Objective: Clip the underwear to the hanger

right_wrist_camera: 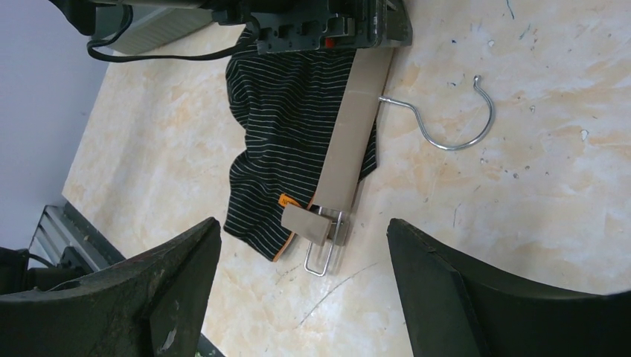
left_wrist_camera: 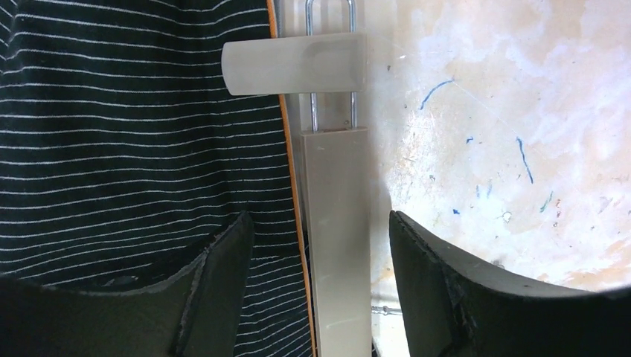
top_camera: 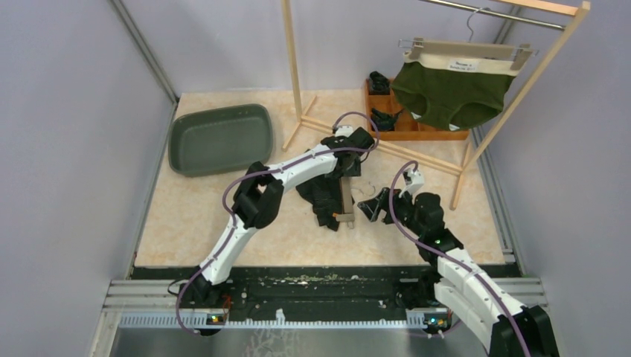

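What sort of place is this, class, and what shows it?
Probably a lab robot test cell: grey panels wall in the table, the left arm and right arm are bolted to its near edge, and a wooden rack holds green underwear.

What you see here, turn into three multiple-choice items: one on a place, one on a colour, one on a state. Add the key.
1. The striped underwear lies:
A. in the tray
B. on the table, under the hanger
C. in the box

2. The hung underwear on the rack is:
A. red
B. white
C. green

3. The right gripper is:
A. open, holding nothing
B. shut on the hanger
C. shut on the striped underwear

Key:
1 B, the hanger's bar lies across it on the table.
2 C, it shows dark green.
3 A, its fingers stand wide apart, touching nothing.
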Robot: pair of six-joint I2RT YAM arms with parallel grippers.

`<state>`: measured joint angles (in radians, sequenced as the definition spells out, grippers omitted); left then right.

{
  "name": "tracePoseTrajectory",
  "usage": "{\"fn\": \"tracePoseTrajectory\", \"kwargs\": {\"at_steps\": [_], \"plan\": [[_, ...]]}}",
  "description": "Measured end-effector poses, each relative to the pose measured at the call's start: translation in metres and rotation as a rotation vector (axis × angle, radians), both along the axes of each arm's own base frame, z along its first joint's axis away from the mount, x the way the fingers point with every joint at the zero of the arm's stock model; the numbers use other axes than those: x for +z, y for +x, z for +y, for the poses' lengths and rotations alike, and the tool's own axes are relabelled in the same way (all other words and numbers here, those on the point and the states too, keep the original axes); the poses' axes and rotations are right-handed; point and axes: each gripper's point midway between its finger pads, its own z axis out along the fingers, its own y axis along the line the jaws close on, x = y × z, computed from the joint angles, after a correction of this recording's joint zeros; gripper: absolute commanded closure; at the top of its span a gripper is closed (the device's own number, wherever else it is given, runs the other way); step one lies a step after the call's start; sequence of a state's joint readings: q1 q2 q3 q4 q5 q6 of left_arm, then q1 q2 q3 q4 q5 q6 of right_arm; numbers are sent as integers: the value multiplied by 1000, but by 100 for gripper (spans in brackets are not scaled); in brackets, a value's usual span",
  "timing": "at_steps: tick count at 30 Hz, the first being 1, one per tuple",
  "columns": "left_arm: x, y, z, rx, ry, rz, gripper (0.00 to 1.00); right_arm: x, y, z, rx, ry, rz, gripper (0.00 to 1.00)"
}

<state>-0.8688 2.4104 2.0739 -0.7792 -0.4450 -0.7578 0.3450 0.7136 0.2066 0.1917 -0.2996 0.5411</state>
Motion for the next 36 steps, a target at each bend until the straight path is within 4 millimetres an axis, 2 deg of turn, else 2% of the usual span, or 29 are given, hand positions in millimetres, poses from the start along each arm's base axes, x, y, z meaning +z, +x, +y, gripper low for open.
{"fn": "tracePoseTrajectory", "kwargs": {"at_steps": [2, 9, 14, 20, 26, 29, 31, 36], "plan": [[-2, 0, 1, -6, 9, 4, 28, -3, -1, 0, 0, -2, 6, 18], [-3, -2, 5, -27, 38, 13, 47, -8, -3, -1, 0, -5, 15, 18], [-6, -3, 7, -43, 52, 8, 50, -8, -3, -1, 0, -5, 15, 18], [-5, -1, 12, -79, 54, -39, 50, -8, -3, -1, 1, -5, 16, 18], [-3, -2, 11, -273, 25, -76, 48, -12, -3, -1, 1, -10, 30, 18], [-1, -1, 10, -365, -17, -80, 44, -12, -3, -1, 1, -11, 31, 18], [0, 3, 10, -412, -54, -86, 33, -12, -3, -1, 1, -10, 30, 18], [6, 12, 5, -468, -110, -92, 16, -12, -3, -1, 1, -10, 30, 18]]}}
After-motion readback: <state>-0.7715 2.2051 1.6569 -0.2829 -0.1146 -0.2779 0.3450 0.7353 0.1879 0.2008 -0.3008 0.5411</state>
